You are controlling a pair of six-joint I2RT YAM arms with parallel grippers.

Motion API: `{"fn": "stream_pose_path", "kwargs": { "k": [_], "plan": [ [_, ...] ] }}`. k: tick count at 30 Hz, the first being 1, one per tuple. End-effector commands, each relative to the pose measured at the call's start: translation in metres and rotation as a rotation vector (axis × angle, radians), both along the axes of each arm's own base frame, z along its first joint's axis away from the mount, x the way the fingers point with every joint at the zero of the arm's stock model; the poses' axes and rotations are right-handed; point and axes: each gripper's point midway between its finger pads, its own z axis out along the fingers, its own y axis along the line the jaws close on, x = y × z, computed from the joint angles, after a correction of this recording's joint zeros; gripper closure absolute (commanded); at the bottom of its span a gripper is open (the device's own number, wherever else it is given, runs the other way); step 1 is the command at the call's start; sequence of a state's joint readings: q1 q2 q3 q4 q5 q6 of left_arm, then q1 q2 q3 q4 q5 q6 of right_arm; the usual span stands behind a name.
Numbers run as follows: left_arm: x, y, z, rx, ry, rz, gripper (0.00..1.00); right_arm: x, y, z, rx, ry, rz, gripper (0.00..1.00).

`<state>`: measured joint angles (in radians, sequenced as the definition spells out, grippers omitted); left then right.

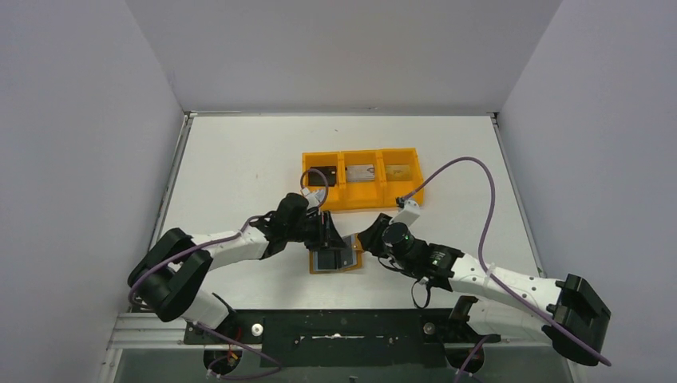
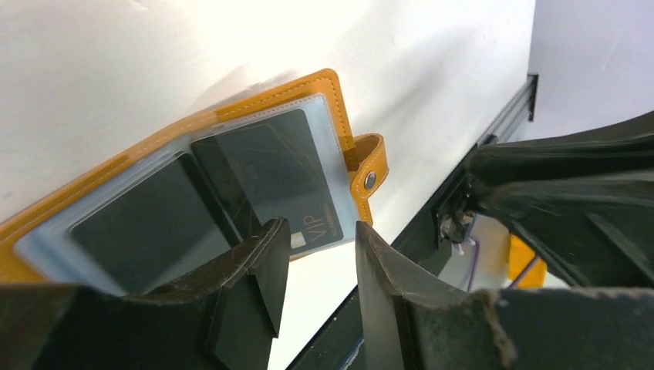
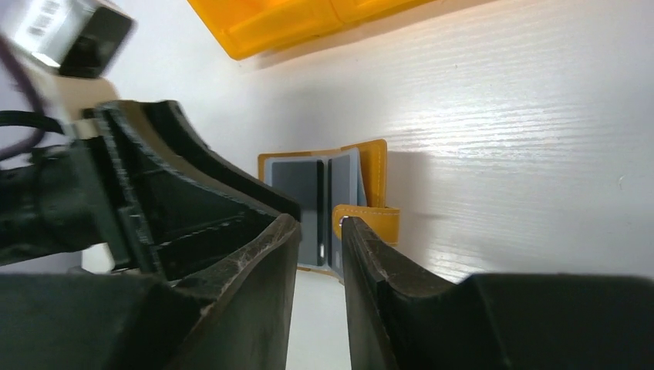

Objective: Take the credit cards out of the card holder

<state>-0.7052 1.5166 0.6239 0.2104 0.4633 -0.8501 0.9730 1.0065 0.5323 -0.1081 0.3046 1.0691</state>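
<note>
The card holder lies open and flat on the table near the front, tan-orange with clear inner pockets. In the left wrist view it holds dark credit cards, one marked VIP; its snap strap sticks out to the side. My left gripper hovers at the holder's far edge, jaws open and empty. My right gripper sits at the holder's right side, jaws slightly apart and empty, pointing at the holder and its strap.
A bright orange three-compartment tray stands just behind the holder, with a dark card, a silvery card and another card in its compartments. Its edge shows in the right wrist view. Both arms crowd the holder.
</note>
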Motion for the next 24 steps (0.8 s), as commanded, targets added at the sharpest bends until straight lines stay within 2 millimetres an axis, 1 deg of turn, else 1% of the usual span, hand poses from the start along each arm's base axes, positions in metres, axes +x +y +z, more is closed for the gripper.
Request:
{"fn": "stream_pose_path", "kwargs": {
  "k": [1,3,6,9,11,12,15,17,19,21,23,24],
  "plan": [
    [0.022,0.026,0.018,0.104,-0.12,0.106,0.64,0.01,0.018,0.008,0.018,-0.024,0.033,0.73],
    [0.028,0.038,0.022,0.117,-0.129,0.15,0.63,0.011,0.027,0.009,0.024,-0.019,0.061,0.76],
    [0.03,0.056,0.023,0.114,-0.126,0.203,0.62,0.011,0.038,0.007,0.021,-0.014,0.096,0.79],
    [0.03,0.067,0.026,0.1,-0.134,0.229,0.61,0.011,0.046,-0.004,-0.016,0.015,0.131,0.79],
    [0.031,0.07,0.031,0.083,-0.144,0.233,0.6,0.01,0.05,-0.011,-0.047,0.032,0.158,0.79],
    [0.031,0.07,0.033,0.075,-0.147,0.23,0.59,0.011,0.054,-0.011,-0.056,0.034,0.175,0.8],
    [0.03,0.067,0.037,0.056,-0.154,0.212,0.59,0.01,0.061,-0.02,-0.088,0.057,0.215,0.79],
    [0.03,0.064,0.038,0.043,-0.153,0.195,0.58,0.012,0.054,-0.031,-0.148,0.097,0.185,0.8],
    [0.029,0.059,0.04,0.027,-0.155,0.173,0.58,0.011,0.042,-0.046,-0.207,0.143,0.137,0.81],
    [0.028,0.052,0.042,0.007,-0.155,0.142,0.57,0.008,0.025,-0.062,-0.254,0.179,0.08,0.81],
    [0.026,0.045,0.042,0.0,-0.152,0.113,0.56,0.004,0.015,-0.075,-0.257,0.198,0.055,0.8],
    [0.025,0.041,0.041,-0.001,-0.151,0.097,0.56,0.001,0.014,-0.082,-0.245,0.215,0.063,0.79]
  ]
}}
